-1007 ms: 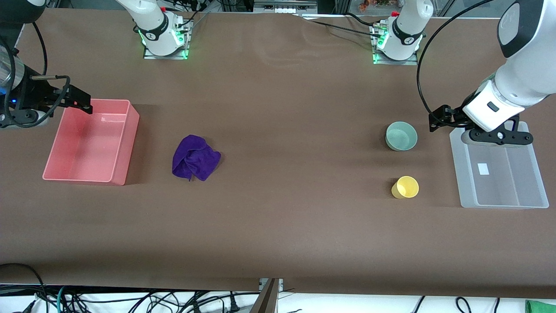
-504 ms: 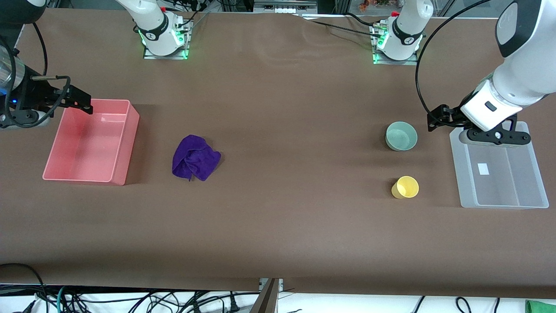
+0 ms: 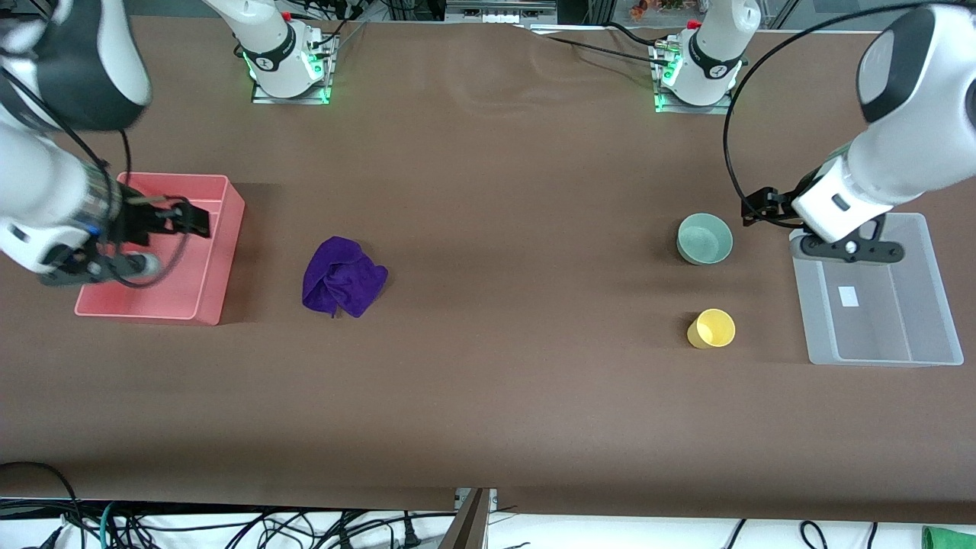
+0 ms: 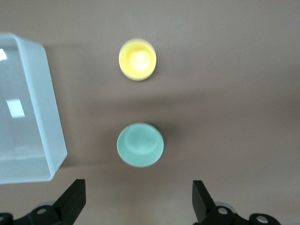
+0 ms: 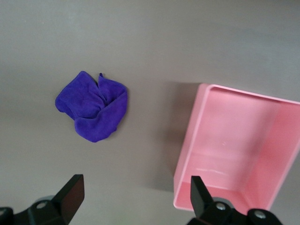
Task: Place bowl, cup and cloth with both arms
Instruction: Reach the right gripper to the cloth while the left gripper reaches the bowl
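The pale grey-green bowl (image 3: 704, 239) stands upright on the table toward the left arm's end, and it also shows in the left wrist view (image 4: 140, 144). The yellow cup (image 3: 711, 329) stands nearer to the front camera than the bowl (image 4: 137, 59). The purple cloth (image 3: 341, 285) lies crumpled beside the pink bin (image 5: 93, 105). My left gripper (image 3: 846, 249) hangs open and empty over the clear bin's base-side edge, beside the bowl (image 4: 139, 201). My right gripper (image 3: 99, 267) hangs open and empty over the pink bin (image 5: 136, 197).
A pink bin (image 3: 221, 252) stands at the right arm's end (image 5: 187, 154). A clear bin (image 3: 945, 320) with a white label stands at the left arm's end (image 4: 51, 140). Both bins hold nothing. Brown table surface lies between cloth and bowl.
My right arm has swung in over the pink bin, toward the front camera and the cloth. My left arm has shifted slightly toward the bowl. Bowl, cup and cloth have not moved.
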